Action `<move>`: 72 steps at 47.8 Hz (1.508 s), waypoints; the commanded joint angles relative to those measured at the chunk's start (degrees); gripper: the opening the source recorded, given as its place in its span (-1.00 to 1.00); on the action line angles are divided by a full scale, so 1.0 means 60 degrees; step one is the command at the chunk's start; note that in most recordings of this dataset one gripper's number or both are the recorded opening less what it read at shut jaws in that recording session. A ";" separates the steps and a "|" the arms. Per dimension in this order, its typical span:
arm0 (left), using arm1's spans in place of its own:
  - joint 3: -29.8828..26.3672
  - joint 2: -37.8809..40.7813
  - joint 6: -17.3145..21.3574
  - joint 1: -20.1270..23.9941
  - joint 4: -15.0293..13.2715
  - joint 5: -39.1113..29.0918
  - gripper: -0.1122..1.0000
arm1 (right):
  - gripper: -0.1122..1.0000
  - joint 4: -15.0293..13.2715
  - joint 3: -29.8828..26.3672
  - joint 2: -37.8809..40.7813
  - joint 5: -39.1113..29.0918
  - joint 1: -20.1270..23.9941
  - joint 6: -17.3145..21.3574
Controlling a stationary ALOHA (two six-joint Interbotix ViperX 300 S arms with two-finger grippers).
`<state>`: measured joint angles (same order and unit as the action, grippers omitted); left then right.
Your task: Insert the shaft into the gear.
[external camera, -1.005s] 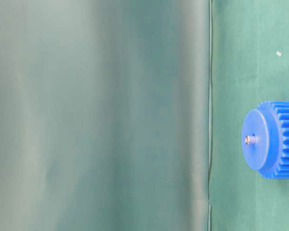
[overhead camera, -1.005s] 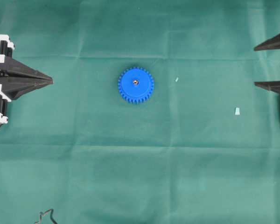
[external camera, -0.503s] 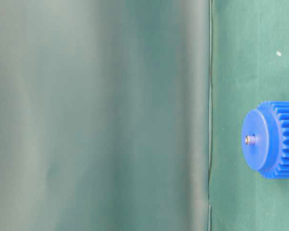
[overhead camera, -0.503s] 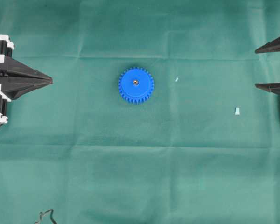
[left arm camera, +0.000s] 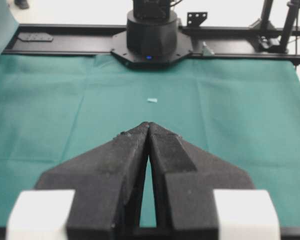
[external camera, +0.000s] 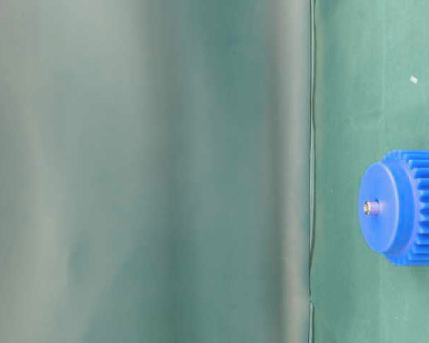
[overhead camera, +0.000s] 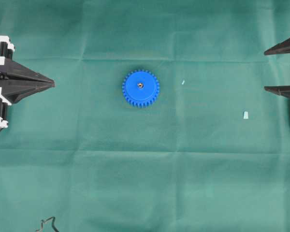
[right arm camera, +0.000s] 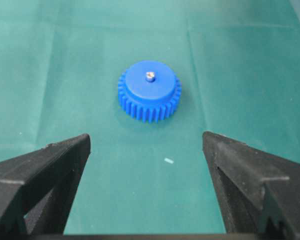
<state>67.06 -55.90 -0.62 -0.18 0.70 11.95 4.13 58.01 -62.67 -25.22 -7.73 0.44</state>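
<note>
The blue gear (overhead camera: 148, 93) lies flat on the green cloth in the middle of the table. The shaft (overhead camera: 140, 85) stands in its centre hole, its silvery tip poking a little above the hub (external camera: 371, 208). In the right wrist view the gear (right arm camera: 149, 97) and the shaft (right arm camera: 150, 76) lie well ahead of my right gripper (right arm camera: 145, 137), which is open wide with nothing between its fingers. That gripper (overhead camera: 265, 68) sits at the table's right edge. My left gripper (overhead camera: 52, 84) is at the left edge, far from the gear, its fingertips (left arm camera: 149, 125) pressed together on nothing.
Two pale scraps of tape lie right of the gear: a small one (overhead camera: 182, 82) and a larger one (overhead camera: 245, 114). A dark bent wire (overhead camera: 48, 223) sits at the front left edge. The right arm's black base (left arm camera: 151, 35) stands beyond the cloth.
</note>
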 commanded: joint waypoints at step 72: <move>-0.0278 0.0044 0.0000 -0.0015 0.0029 -0.0044 -0.80 | 0.92 0.0000 -0.0015 0.0293 0.0073 -0.0015 -0.0029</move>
<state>66.97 -55.90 -0.62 -0.18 0.79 11.34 4.13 58.54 -61.61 -25.22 -7.73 0.35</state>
